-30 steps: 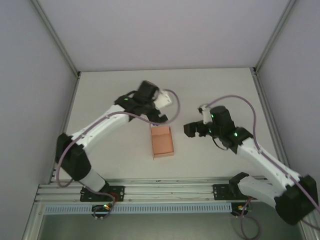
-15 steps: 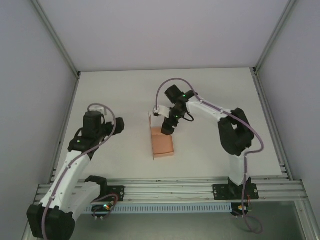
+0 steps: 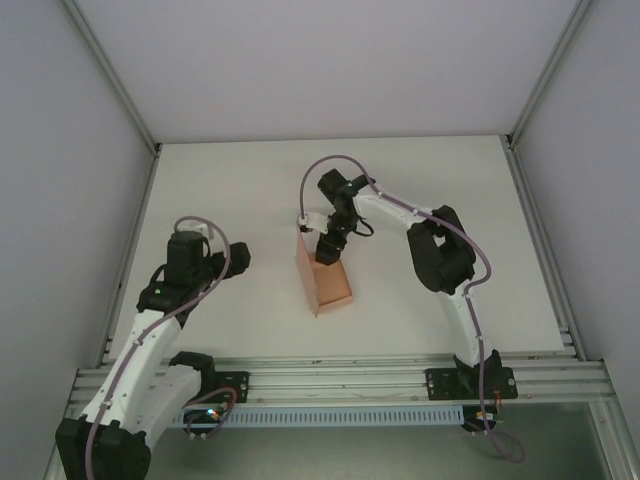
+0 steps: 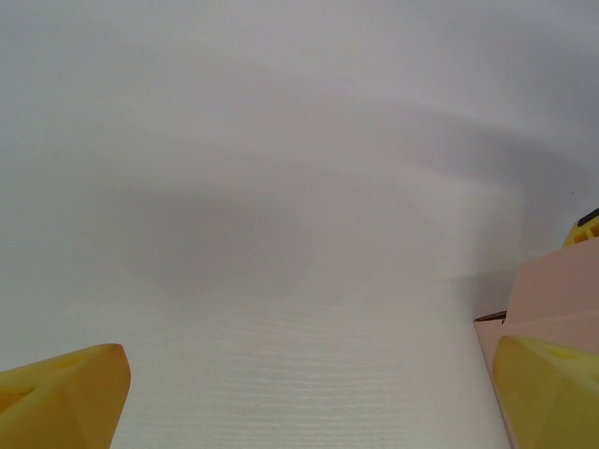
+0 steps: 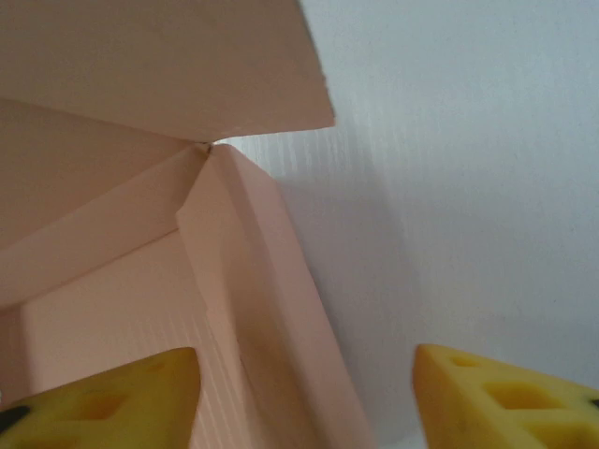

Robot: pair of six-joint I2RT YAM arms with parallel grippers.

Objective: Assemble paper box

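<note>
Straddling paper box [image 5: 112,234] wall, right pincer [image 5: 304,398] gapes wide (wrist cam); left pincer [image 4: 304,398] wide too, well apart.

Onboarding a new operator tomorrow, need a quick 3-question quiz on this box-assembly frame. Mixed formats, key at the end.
1. Where is the right gripper relative to the paper box?
A. At its far end, straddling a side wall
B. Well away from it, to its right
C. Clamped shut on its near edge

2. True or false: the left gripper is holding the paper box.

3. Short answer: is the right gripper open or shut?

Key:
1. A
2. False. The left gripper is open, and the paper box sits off to its side.
3. Open
</note>
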